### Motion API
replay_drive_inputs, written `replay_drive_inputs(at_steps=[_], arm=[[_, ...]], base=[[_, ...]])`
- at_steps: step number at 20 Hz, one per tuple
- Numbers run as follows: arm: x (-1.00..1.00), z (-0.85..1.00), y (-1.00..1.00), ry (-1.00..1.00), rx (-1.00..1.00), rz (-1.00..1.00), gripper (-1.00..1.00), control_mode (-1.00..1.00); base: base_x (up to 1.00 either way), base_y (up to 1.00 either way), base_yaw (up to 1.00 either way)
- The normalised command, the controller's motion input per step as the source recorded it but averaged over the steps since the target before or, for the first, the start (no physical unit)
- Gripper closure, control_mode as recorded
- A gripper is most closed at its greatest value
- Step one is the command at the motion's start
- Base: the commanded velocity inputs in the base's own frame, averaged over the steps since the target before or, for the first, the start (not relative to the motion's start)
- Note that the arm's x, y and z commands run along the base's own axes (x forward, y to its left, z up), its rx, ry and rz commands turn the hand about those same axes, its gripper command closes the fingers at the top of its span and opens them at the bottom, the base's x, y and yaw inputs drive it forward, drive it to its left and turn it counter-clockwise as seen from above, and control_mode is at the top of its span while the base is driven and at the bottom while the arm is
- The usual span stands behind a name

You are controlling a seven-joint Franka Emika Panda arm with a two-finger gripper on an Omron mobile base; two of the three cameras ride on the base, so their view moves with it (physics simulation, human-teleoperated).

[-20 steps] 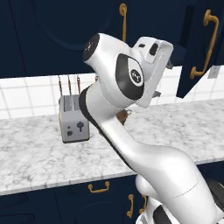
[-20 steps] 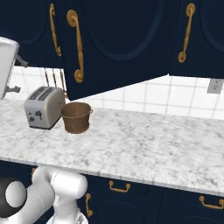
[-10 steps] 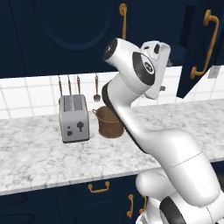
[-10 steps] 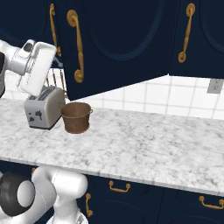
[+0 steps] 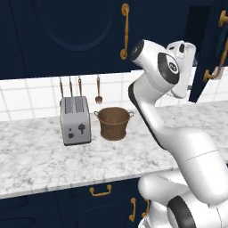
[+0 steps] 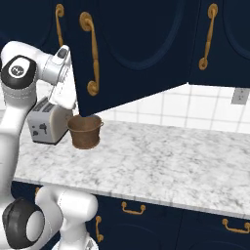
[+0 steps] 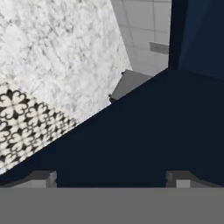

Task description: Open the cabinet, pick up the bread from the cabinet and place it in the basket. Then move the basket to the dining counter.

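With the gripper [image 7: 111,177] spread wide and empty just beside the swung-open cabinet [image 6: 132,49] door, above the basket [image 6: 85,131], the wrist could clip that door; the bread stays hidden.

basket [image 5: 114,123] stands on marble worktop [image 5: 40,160], just beside toaster [image 5: 76,120].

Silver toaster [image 5: 75,120] on marble worktop [image 5: 40,160], utensils [image 5: 80,87] hanging behind it
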Motion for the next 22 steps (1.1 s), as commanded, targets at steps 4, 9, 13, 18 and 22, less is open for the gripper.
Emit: replay_drive_inputs(at_steps=[4,9,13,18,22], arm=[[-0.61,0.00,-1.00,0.02,-0.06,-0.26,-1.00,-1.00],[-0.12,-0.06,-1.00,-0.01,0.02,-0.07,-1.00,-1.00],[0.08,-0.08,-1.00,0.00,0.10,0.04,-1.00,-1.00],[-0.13,0.00,-0.77,-0.03,0.03,0.10,-1.00,-1.00],[-0.06,-0.02,0.57,0.00,0.00,0.00,-1.00,-1.00]], base=[[0.00,0.00,0.00],[0.00,0.00,0.00],[0.00,0.00,0.00],[0.00,0.00,0.00],[0.00,0.00,0.00]])
